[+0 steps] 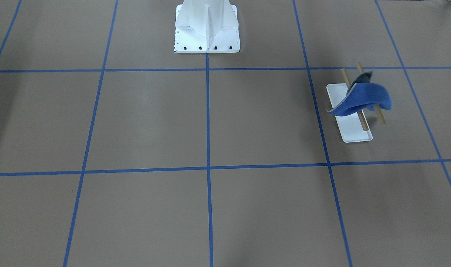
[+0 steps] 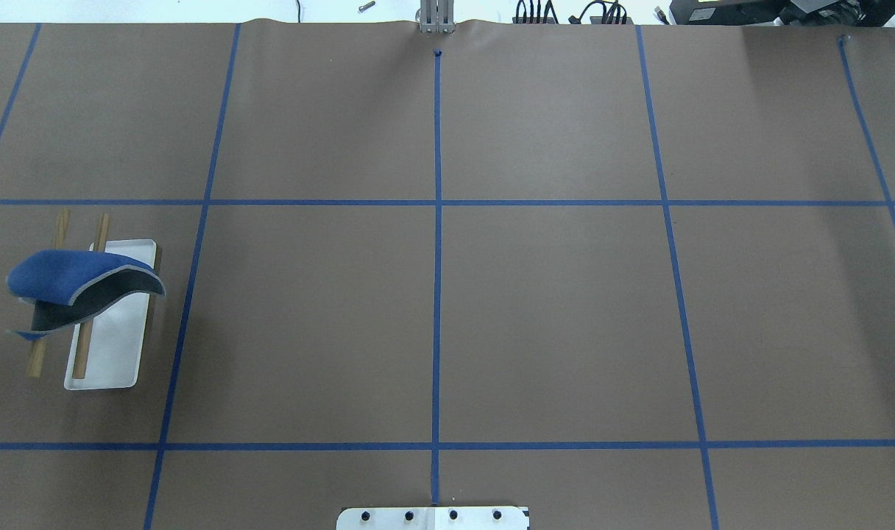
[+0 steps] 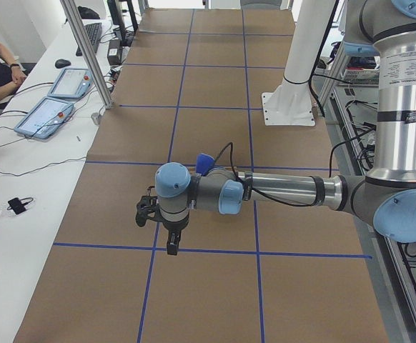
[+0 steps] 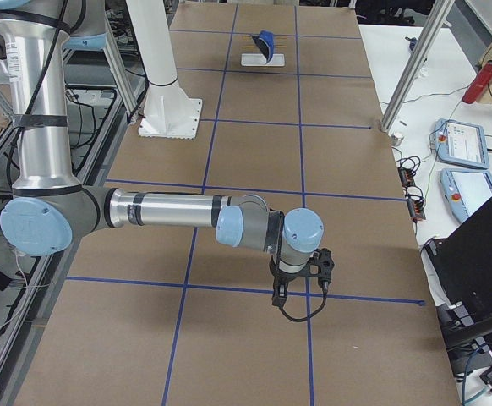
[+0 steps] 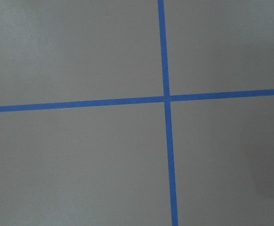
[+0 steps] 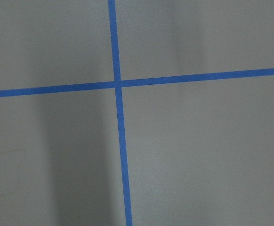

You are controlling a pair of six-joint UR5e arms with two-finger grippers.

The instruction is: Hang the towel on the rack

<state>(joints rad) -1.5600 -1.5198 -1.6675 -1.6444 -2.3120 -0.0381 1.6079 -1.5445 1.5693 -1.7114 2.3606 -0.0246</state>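
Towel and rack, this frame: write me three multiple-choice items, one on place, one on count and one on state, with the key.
1. Where on the table does the rack stand in the overhead view?
A. at the left side
B. in the centre
C. at the right side

2. How many wooden rods does the rack have?
A. one
B. two
C. four

3. How is the towel now?
A. spread flat on the table
B. held in a gripper
C. draped across the rods

Key:
1 A: the rack's white tray base sits near that view's left edge.
2 B: two parallel tan rods show above the base.
3 C: the blue cloth arches over both rods, with its dark underside showing.
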